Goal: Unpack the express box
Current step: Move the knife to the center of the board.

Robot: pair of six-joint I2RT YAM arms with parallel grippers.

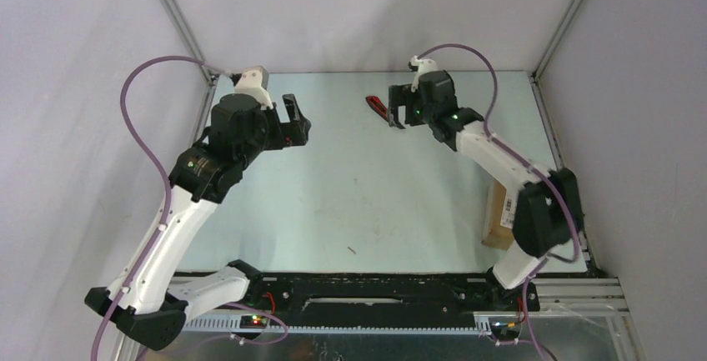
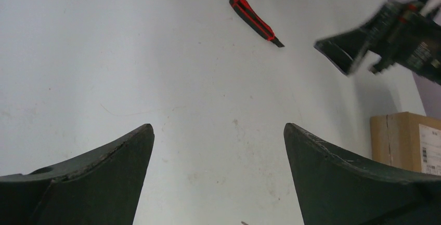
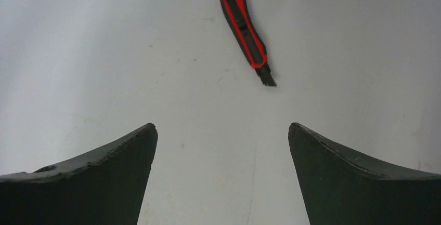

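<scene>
**A:** Starting at the left?

**B:** My left gripper (image 1: 300, 121) hangs spread wide, holding nothing. Next, the slim red-and-black utility knife (image 3: 244, 27) lies flat; pinched badly, it could skid away. My right gripper (image 1: 398, 109) gapes empty above it.

**A:** And the parcel?

**B:** The small brown cardboard express box (image 1: 503, 211) sits at the table's right edge, beside my right arm (image 1: 500, 157); a careless swing could knock it off. I can't read its white label (image 2: 429, 147).

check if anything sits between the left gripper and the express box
No object lies between the left gripper and the express box, only bare table. The right arm crosses over part of the box in the top view.
</scene>
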